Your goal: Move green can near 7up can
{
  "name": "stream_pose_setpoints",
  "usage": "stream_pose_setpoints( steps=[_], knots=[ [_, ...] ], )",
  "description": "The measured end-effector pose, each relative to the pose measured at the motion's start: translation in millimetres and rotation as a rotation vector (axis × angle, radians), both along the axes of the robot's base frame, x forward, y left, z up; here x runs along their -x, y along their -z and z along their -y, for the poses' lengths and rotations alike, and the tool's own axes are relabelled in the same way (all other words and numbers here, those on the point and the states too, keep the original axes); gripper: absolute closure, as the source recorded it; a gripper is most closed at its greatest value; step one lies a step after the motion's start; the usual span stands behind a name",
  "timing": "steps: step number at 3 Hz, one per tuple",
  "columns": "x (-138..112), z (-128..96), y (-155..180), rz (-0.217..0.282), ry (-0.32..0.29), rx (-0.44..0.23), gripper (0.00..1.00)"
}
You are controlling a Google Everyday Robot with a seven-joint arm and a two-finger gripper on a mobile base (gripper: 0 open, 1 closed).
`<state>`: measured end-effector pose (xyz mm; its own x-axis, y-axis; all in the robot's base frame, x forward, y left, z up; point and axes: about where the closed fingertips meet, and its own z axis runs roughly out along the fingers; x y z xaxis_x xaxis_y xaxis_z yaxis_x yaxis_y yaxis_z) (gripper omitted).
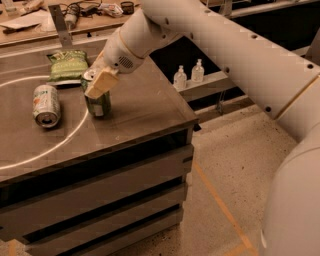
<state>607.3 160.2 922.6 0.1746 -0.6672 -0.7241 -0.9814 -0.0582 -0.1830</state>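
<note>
The dark green can [98, 106] stands upright on the brown table [145, 107], just right of the white arc painted on it. My gripper [94, 81] comes in from the upper right and is shut on the can's top, with a tan finger pad [102, 82] across its front. The 7up can [46, 104], silvery-white with green marks, lies on its side to the left of the green can, about one can's length away.
A green chip bag [67, 65] lies at the back of the table, behind the cans. Two small clear bottles [188, 75] stand on a low shelf past the table's right edge. A cluttered workbench [60, 15] runs along the back. My white arm fills the right side.
</note>
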Motion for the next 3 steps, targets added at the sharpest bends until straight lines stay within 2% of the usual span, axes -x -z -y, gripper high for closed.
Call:
stream_pose_setpoints(
  steps=[2, 3],
  knots=[
    [4.4, -40.6, 5.8, -0.015, -0.074, -0.023, 0.38],
    [5.6, -61.3, 8.2, -0.018, -0.111, -0.020, 0.08]
  ],
)
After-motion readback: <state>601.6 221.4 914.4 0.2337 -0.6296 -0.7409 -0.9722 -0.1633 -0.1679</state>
